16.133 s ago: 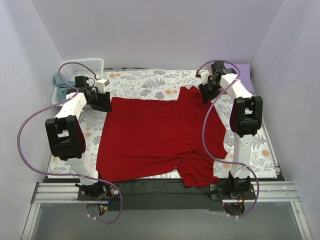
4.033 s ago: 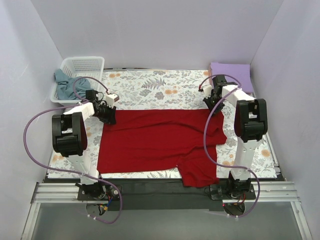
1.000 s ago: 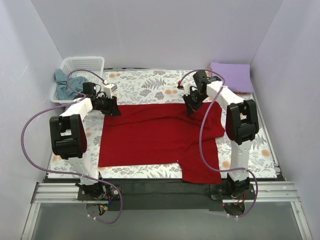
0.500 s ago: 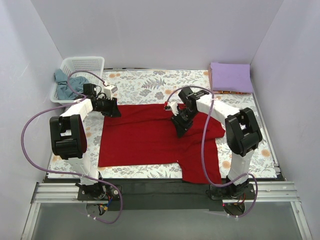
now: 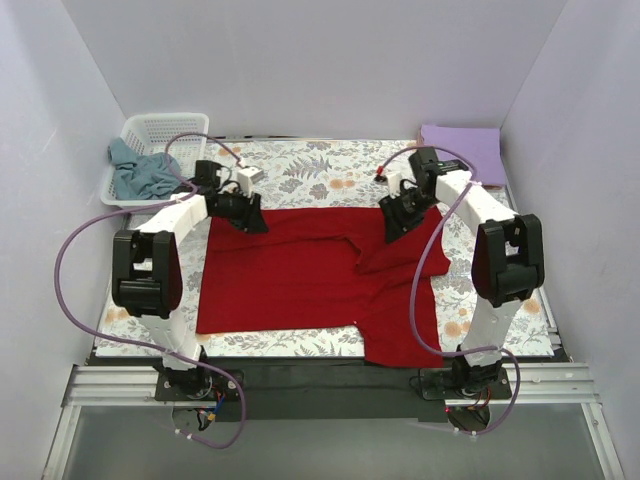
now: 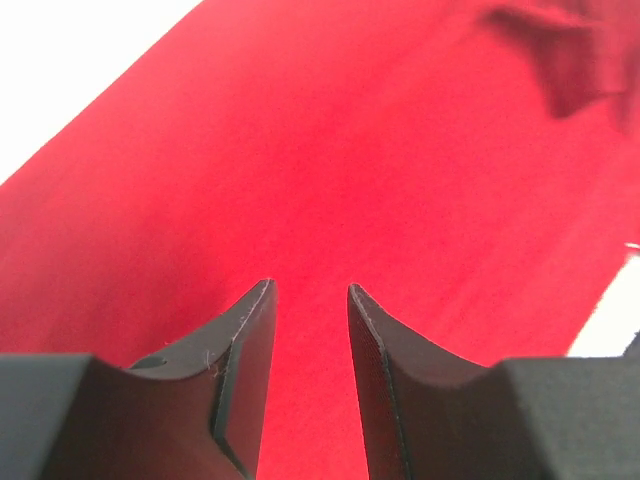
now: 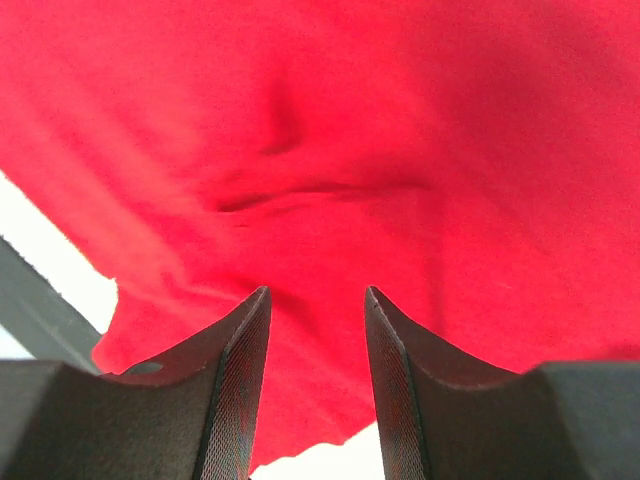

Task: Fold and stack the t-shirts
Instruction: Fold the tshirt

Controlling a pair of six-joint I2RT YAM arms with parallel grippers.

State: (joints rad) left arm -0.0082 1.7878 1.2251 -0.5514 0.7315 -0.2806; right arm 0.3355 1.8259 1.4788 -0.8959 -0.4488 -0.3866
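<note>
A deep red t-shirt (image 5: 300,270) lies spread on the table, its right part folded in over the middle and one sleeve hanging toward the front edge. My left gripper (image 5: 250,216) hovers over the shirt's back-left edge. In the left wrist view that gripper (image 6: 310,288) is open, with only red cloth (image 6: 330,150) beneath. My right gripper (image 5: 394,227) stands over the folded-in part at the back right. It (image 7: 317,292) is open over rumpled red cloth (image 7: 330,150), holding nothing. A folded lavender t-shirt (image 5: 462,152) lies at the back right. A blue-grey t-shirt (image 5: 140,172) lies in the basket.
A white lattice basket (image 5: 165,130) stands at the back left corner. The floral table cloth (image 5: 300,165) covers the table, with white walls close on three sides. Purple cables loop from both arms.
The right gripper dragged the shirt's right side in toward the middle, opened, and drew back to the right. The left gripper slid right along the back edge.
</note>
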